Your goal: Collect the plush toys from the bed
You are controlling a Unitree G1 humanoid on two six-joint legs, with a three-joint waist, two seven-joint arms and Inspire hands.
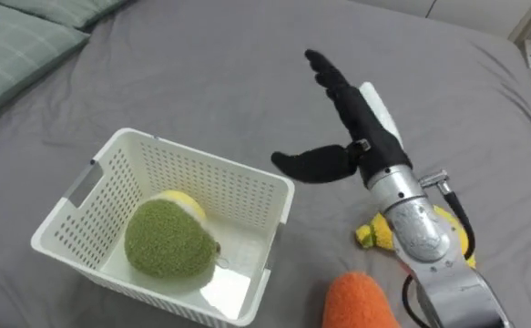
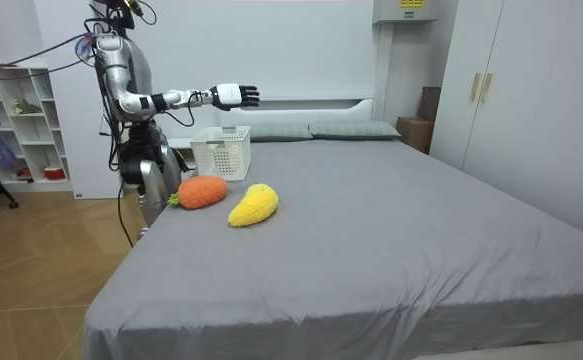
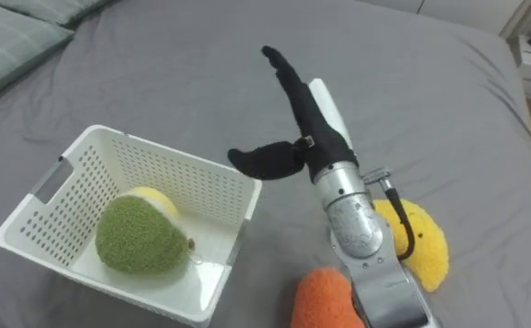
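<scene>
A humanoid robot stands at the side of a bed covered in smooth grey fabric point(image 1: 201, 82), close to the pillow end, with its right arm stretched level over the mattress. The right hand point(image 1: 361, 128), black and slender beyond a silver metal wrist, is open: its fingers are straight and pressed together, pointing away across the bed, and the thumb is splayed out sideways toward the basket. It holds nothing and hangs clear of the cover.

Just beside that hand, on the robot's left, a white plastic basket point(image 1: 197, 157) sits on the bed. It is rectangular, with walls perforated in fine rows and slot handles at its short ends. Inside lies a round plush toy point(image 1: 165, 239) with a fuzzy green body and a pale yellow face, resting against the basket floor.

Two more soft toys lie on the cover near the bed's edge, outside the basket. One is an orange plush carrot point(image 1: 361, 301); the other is a plump, curved yellow plush toy point(image 3: 424, 244) partly hidden under the forearm. A grey-green checked pillow point(image 1: 19, 46) lies at the head of the bed.
</scene>
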